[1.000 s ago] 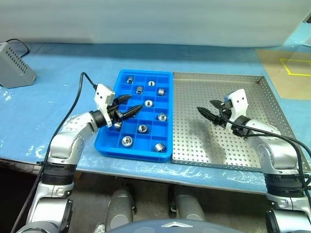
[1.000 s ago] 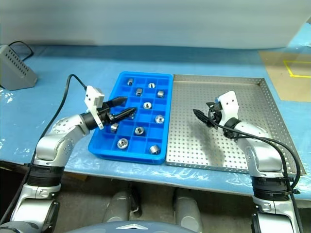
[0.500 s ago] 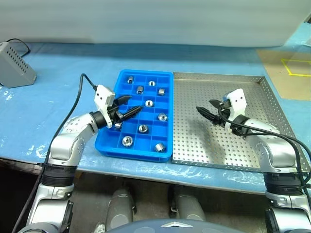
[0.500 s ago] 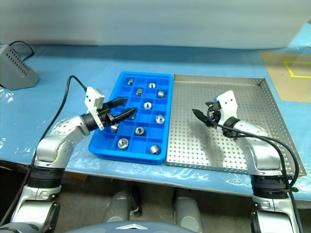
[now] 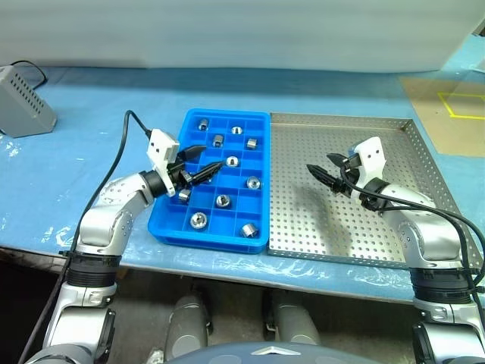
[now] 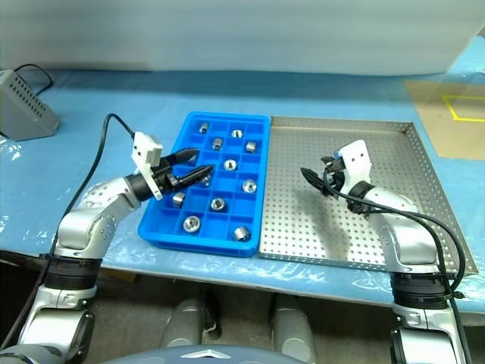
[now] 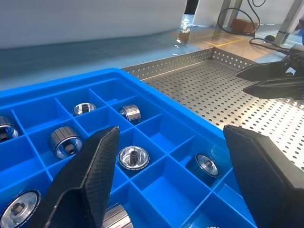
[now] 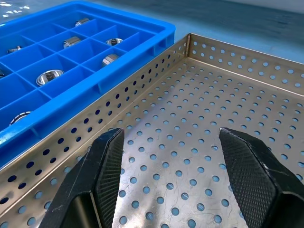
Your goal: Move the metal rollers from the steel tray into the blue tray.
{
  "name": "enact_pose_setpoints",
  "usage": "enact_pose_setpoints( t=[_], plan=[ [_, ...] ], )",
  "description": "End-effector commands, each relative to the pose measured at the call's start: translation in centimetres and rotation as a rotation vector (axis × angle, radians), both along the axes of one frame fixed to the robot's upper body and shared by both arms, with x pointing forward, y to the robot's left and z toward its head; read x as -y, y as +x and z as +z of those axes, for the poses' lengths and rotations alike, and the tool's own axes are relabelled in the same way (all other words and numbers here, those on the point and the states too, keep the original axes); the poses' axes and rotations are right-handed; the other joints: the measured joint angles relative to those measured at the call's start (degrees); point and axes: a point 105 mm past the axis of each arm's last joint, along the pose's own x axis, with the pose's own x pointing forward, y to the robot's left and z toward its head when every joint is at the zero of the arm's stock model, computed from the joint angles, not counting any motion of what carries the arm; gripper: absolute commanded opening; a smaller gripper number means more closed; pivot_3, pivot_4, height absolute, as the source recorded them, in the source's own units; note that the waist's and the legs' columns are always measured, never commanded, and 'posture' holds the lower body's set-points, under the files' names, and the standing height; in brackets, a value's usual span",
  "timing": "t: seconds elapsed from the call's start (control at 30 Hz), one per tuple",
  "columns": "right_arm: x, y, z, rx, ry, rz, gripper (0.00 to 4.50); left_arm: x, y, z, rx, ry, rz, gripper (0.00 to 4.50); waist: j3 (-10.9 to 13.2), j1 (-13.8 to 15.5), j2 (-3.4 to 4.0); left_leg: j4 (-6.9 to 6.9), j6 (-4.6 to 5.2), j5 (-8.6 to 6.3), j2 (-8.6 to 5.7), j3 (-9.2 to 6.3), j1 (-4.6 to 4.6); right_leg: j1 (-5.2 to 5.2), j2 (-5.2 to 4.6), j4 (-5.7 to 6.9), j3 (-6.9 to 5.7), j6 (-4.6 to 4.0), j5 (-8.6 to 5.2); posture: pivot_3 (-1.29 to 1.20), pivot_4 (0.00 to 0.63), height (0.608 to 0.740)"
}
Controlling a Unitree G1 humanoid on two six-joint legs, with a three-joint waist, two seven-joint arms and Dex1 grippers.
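The left gripper (image 5: 205,161), left of centre in the head view, hovered with its black fingers spread and empty over the left columns of the blue tray (image 5: 258,117), while the right gripper (image 5: 323,168), right of centre, hung equally spread and empty above the bare perforated floor of the steel tray (image 5: 394,129). The metal rollers (image 5: 252,183) all lay in separate compartments of the blue tray, which sat just beside the steel tray's left rim on a blue-covered table (image 5: 91,159), with a grey box (image 5: 21,102) at upper left.
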Motion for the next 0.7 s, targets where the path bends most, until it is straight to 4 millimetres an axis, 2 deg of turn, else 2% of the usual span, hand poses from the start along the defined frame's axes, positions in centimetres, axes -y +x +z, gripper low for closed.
enact_pose_setpoints(
  t=[0.03,0.7],
  plan=[
    [-0.13,0.13,1.35,0.064,0.004,0.000,3.28,-0.01,0.14,1.46,0.062,-0.002,-0.011,3.72,0.00,-0.02,0.00,0.00,0.00,0.00,0.00,0.00,0.00,0.00,0.00,0.00,0.00,0.00,0.00,-0.25,0.150,0.740],
    [0.10,-0.38,0.80,0.057,-0.004,-0.022,3.28,-0.13,-0.13,1.58,0.063,0.003,-0.036,3.72,0.00,-0.32,0.00,0.01,0.00,0.00,0.00,0.00,0.00,0.00,0.00,0.00,0.00,0.00,0.00,-0.27,0.150,0.740]
  ],
)
